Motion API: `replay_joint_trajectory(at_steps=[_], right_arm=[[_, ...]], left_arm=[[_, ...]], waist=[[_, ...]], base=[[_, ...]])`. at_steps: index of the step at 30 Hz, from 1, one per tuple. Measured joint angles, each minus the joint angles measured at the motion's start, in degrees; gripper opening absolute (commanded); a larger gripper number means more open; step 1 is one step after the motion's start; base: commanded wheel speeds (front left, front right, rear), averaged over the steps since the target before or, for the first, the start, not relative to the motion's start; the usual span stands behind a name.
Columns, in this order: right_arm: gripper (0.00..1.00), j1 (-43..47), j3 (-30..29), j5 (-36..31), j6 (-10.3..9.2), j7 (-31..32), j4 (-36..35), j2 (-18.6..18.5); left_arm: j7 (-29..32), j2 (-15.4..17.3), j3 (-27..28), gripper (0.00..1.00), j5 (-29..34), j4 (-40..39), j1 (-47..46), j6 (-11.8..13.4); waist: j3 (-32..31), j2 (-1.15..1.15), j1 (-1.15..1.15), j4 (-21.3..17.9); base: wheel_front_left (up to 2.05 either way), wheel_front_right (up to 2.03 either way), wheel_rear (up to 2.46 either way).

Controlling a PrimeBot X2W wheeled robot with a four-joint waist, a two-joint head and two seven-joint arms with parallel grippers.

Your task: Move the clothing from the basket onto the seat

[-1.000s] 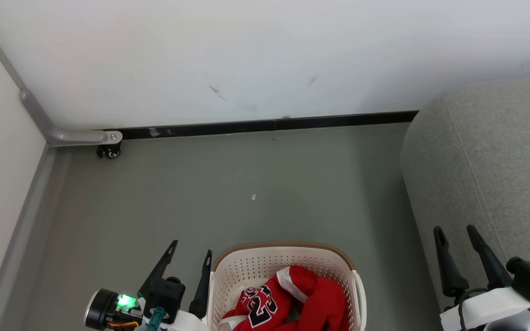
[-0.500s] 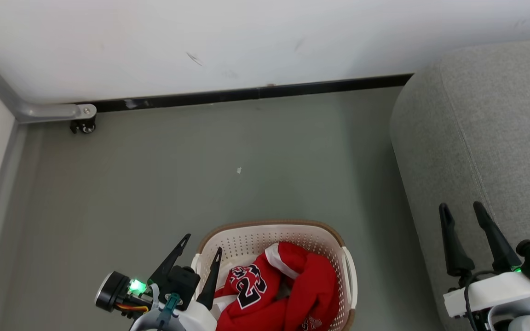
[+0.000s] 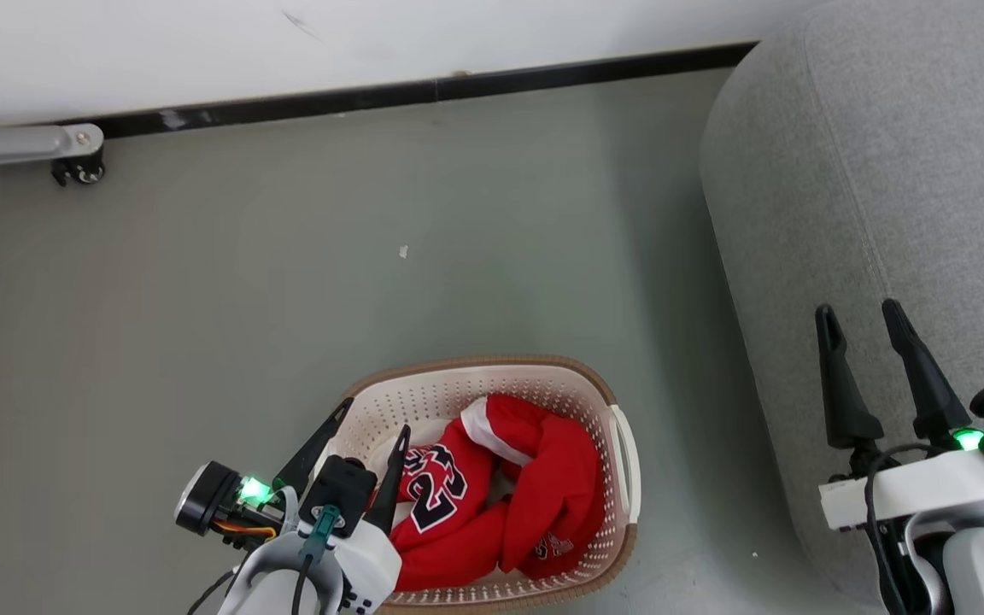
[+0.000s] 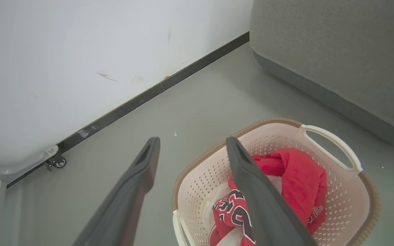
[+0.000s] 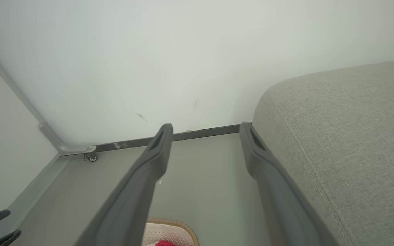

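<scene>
Our left gripper [image 3: 374, 418], jaws apart and empty, hangs over the basket [image 3: 475, 365] at its left rim. The clothing [image 3: 509, 504] is bunched inside, just to its right, so left arm's nearer. Right gripper [image 3: 858, 312], also spread and empty, is over the seat [image 3: 885, 154].

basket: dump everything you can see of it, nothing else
The basket is cream-white perforated plastic, rounded-rectangular, with a brown rim and looped side handles. It stands upright on the grey floor, apart from the seat on its right. Red clothing lies crumpled inside. The open left gripper overlaps its left edge in the head view; contact cannot be told.
</scene>
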Motion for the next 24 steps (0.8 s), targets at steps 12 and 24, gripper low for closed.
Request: replay_joint_trajectory(at_steps=[12, 24], right_arm=[[1.00, -5.37, 1.14, 1.05, 0.00, -0.05, -1.26, -0.02], [1.00, -10.80, 2.01, 1.14, 0.00, -0.18, -2.11, -0.07]], left_arm=[[-0.01, 0.24, -1.64, 1.00, 1.76, 5.53, -2.93, -0.22], [-0.01, 0.54, -2.75, 1.00, 3.24, 10.59, -6.55, -0.56]], waist=[[6.28, 0.00, 0.00, -2.08], [12.34, 0.00, 0.00, -3.89]], base=[[0.00, 0.00, 0.00], [0.00, 0.00, 0.00]])
